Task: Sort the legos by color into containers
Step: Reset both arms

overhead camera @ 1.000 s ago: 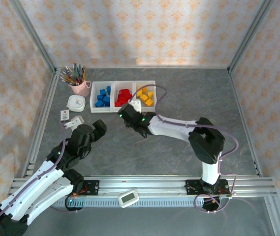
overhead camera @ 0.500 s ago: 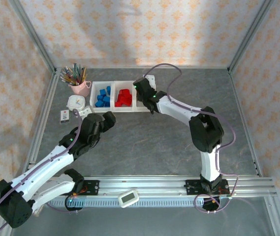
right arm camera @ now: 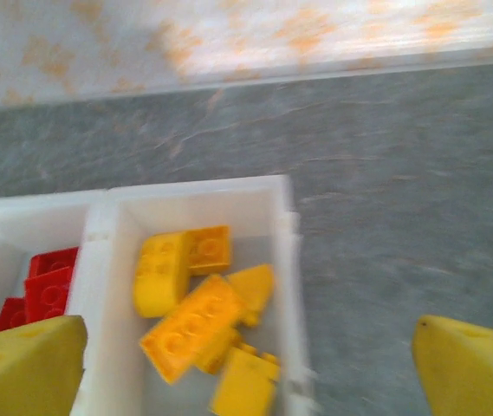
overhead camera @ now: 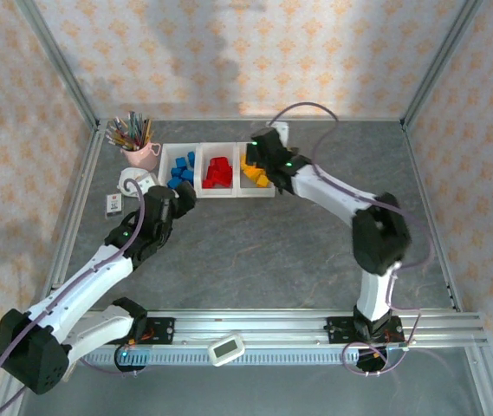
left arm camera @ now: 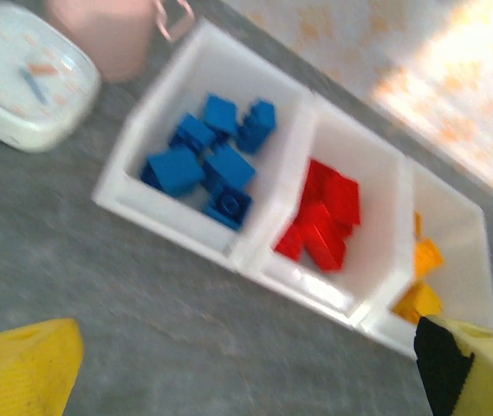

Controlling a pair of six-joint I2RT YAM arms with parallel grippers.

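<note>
Hovering both arms at the row of 3 white bins (left arm camera: 164, 224) at the back of the grey tabletop (left arm camera: 142, 329).

My left hand (overhead camera: 182, 192) is raised, just in front of the near wall of the left bin. From the left wrist camera, its 2 yellow fingers (left arm camera: 21, 368) are spread wide at the bottom corners, with bare tabletop between them. It's wide open and holding nothing.

My right hand (overhead camera: 260, 156) hangs over the right bin, toward its far-right corner. Its fingers (right arm camera: 25, 360) are also spread to the frame's edges with nothing pinched between them, so it's open and empty too.

Every brick I can see lies in a bin:
- Blue bricks (left arm camera: 207, 165) are piled loosely in the left bin.
- Red bricks (left arm camera: 324, 217) are heaped in the middle bin.
- Yellow bricks (right arm camera: 198, 321) are in the right bin, a jumble of square and oblong ones touching each other, some flat and some tipped on edge.

The left wrist picture is a bit blurry, so I can't count the blue or red ones.

A pink cup (overhead camera: 140, 154) of pencils (overhead camera: 129, 132) stands just left of the blue bin. A small white clock (left arm camera: 21, 82) lies flat on the tabletop on the near side of the cup. The clock is close to the bins but not touching them.
</note>
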